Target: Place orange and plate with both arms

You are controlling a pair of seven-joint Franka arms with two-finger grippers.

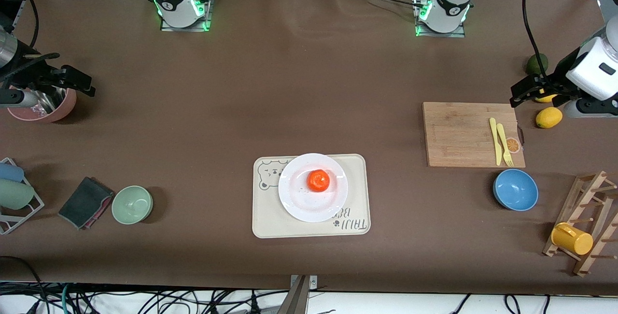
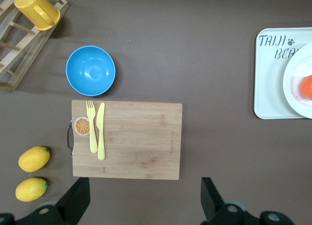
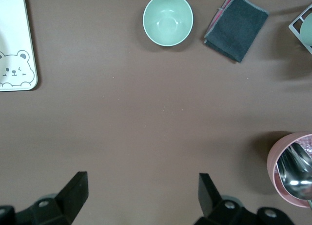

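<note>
The orange [image 1: 318,180] sits on the white plate [image 1: 294,199], which rests on a cream bear-printed tray [image 1: 270,222] at the middle of the table, near the front camera. The left wrist view catches the orange [image 2: 307,87] and the plate [image 2: 291,81] at its edge. My left gripper [image 1: 527,89] hangs open and empty at the left arm's end of the table, over the bare table beside the cutting board [image 2: 131,139]. My right gripper [image 1: 72,80] hangs open and empty at the right arm's end, next to a pink pot [image 1: 46,106]. Both grippers, left [image 2: 145,200] and right [image 3: 144,195], are well away from the plate.
A yellow knife and fork [image 1: 501,142] lie on the board. Two lemons [image 2: 34,158] and a dark green fruit [image 1: 536,64] lie beside it. A blue bowl [image 1: 515,189] and a rack with a yellow cup [image 1: 572,238] stand nearer the camera. A green bowl [image 3: 167,19] and grey cloth [image 3: 236,26] lie toward the right arm's end.
</note>
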